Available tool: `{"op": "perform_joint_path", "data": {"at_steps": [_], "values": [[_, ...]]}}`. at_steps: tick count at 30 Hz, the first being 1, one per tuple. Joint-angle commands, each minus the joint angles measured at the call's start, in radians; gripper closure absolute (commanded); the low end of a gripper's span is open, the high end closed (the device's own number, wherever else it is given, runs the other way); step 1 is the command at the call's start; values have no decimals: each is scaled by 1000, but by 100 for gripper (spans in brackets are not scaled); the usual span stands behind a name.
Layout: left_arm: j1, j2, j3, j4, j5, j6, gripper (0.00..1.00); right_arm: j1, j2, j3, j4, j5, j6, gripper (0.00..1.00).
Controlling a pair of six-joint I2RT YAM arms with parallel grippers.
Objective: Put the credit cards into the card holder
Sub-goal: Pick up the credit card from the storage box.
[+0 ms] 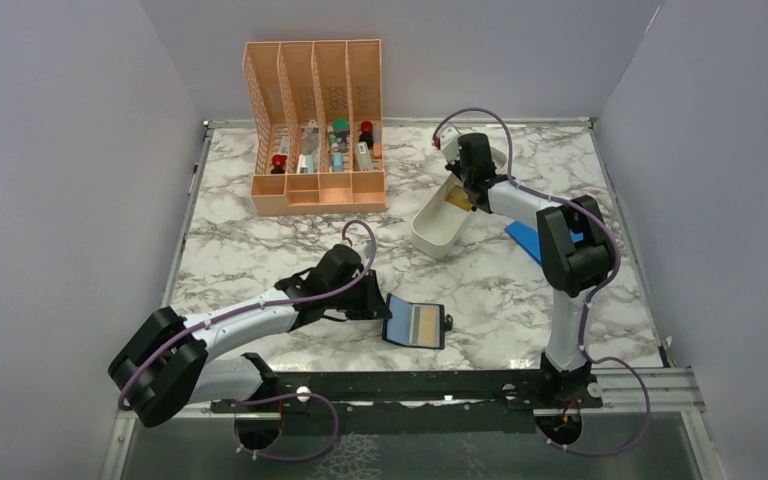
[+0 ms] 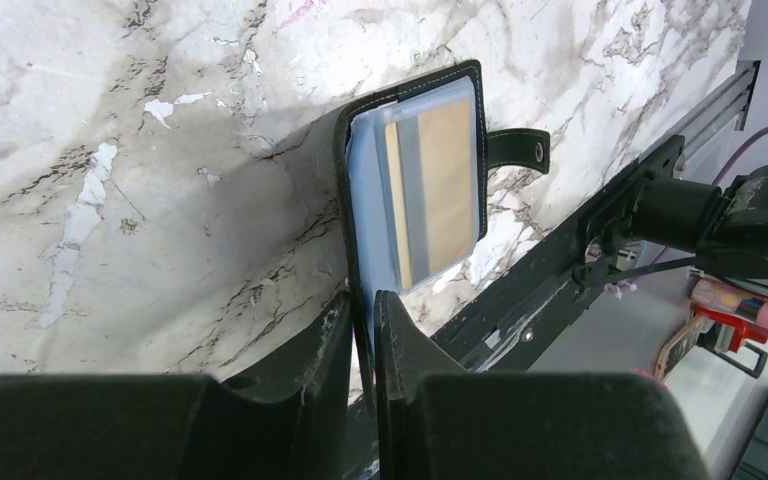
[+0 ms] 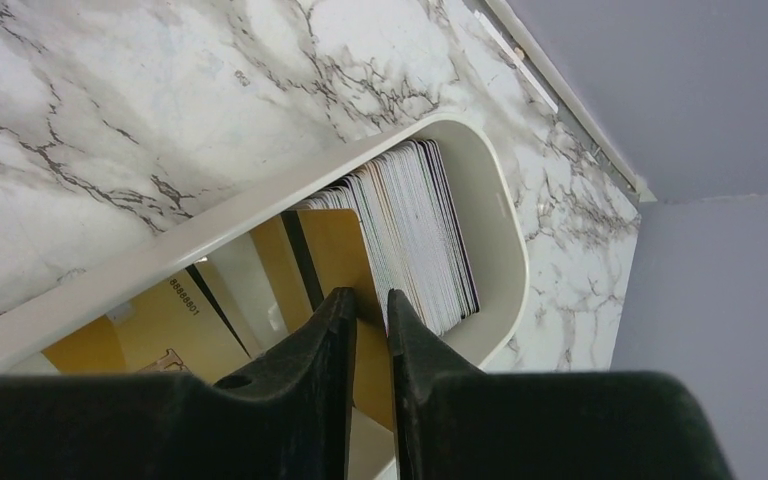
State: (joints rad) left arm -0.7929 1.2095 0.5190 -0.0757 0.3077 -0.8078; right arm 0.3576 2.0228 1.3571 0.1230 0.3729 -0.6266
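The right gripper is down inside the tray, its jaws drawn almost together on a gold card at the near end of a tight upright stack of cards. The likeliest fault, as I judge it, lies in the pull. The cards are thin, smooth plastic packed face to face, so a neighbour may cling and ride up with the gold one. The slick card may also slip from so narrow a pinch on the way across. The tray is glossy, white and round-ended, and in the top view it appears to lean, so a tug off the vertical could tip or drag it. The left gripper is all but closed on the near edge of the holder, which lies open on the table near the front rail, well apart from the tray. That grip has a soft thing by one thin edge. The black stitched cover looks limp and could fold or twist under a pushed card. The clear sleeve already shows a striped card and has a flat, tight mouth that a tilted card would miss or jam. The marbled top is smooth, so the holder may skid. The tab juts from the far side.
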Motion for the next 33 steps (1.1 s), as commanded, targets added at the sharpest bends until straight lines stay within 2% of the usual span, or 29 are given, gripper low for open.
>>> {"op": "perform_joint_path", "data": {"at_steps": [1, 6, 13, 16, 22, 28, 33], "values": [[1, 5, -16, 37, 15, -5, 82, -17, -55, 31, -43, -22, 42, 79], [1, 16, -17, 45, 21, -8, 82, -17, -80, 5, -76, -51, 80, 80], [1, 12, -27, 47, 4, -12, 83, -17, -116, 7, -144, -87, 123, 99], [1, 21, -36, 60, -11, -16, 86, -16, -149, 6, -181, -112, 152, 99], [1, 53, -51, 76, -40, -22, 100, -14, -226, 10, -267, -148, 248, 99], [1, 37, -83, 142, -41, -79, 100, -14, -341, 4, -382, -239, 460, 99], [1, 19, -123, 258, -21, -157, 100, -13, -496, -84, -411, -443, 652, 99]]}}
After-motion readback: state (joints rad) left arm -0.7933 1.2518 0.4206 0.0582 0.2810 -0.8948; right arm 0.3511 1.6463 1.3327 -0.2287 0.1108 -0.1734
